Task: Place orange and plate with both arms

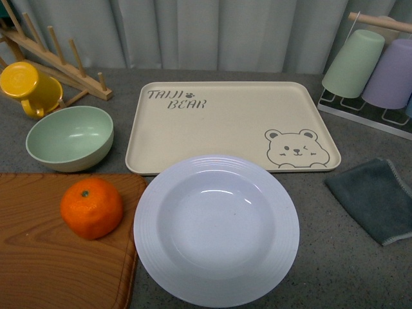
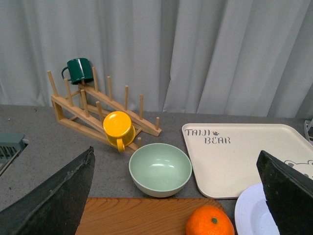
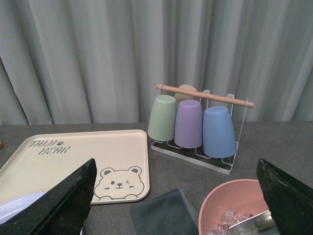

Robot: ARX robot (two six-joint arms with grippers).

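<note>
Nothing of the task looks done yet: the orange [image 1: 91, 207] sits on the wooden board [image 1: 38, 264] at the near left, and the plate [image 1: 216, 226] lies empty on the grey surface [image 1: 335, 270] just beside it, its far rim at the front edge of the bear tray [image 1: 225, 122]. The left gripper [image 2: 175, 156] and the right gripper [image 3: 176, 161] both hang released, jaws spread wide and grasping nothing, and neither arm shows in the front view. Both pick-ups and both placements are left to do, likely onto the tray, though that is a guess
</note>
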